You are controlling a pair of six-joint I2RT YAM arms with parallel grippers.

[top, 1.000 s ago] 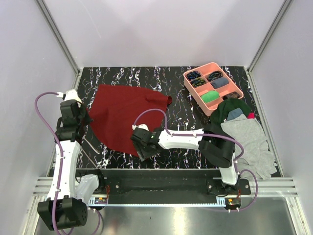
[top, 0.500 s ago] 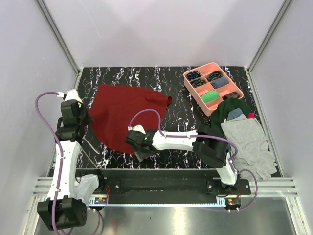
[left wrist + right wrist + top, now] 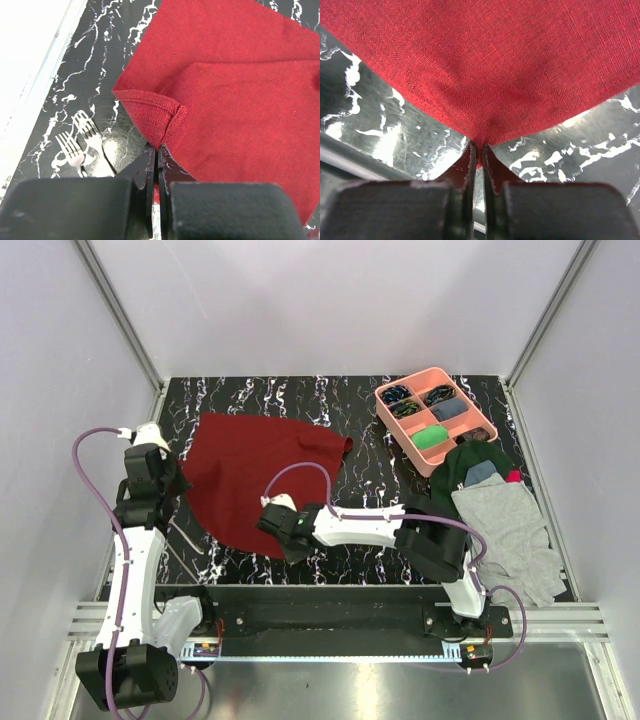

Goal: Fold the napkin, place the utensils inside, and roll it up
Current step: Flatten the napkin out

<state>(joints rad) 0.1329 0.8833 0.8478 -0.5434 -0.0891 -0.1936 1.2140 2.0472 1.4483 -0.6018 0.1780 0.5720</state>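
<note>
Maroon square cloth napkin (image 3: pixel 255 475): left gripper (image 3: pixel 155 151) clenched on its folded-over corner, right gripper (image 3: pixel 476 150) pinching its near corner; two silvery metal forks (image 3: pixel 82 142) near the folded corner.

No legible text, label, brand, number or sign in any view; napkin (image 3: pixel 250 470): plain maroon weave, no tag or print showing; counter (image 3: pixel 350 410): white veining only, no lettering; pink tray (image 3: pixel 410 379): bare rim, no marking readable; arm housings and cables: any marking too small to make out.
</note>
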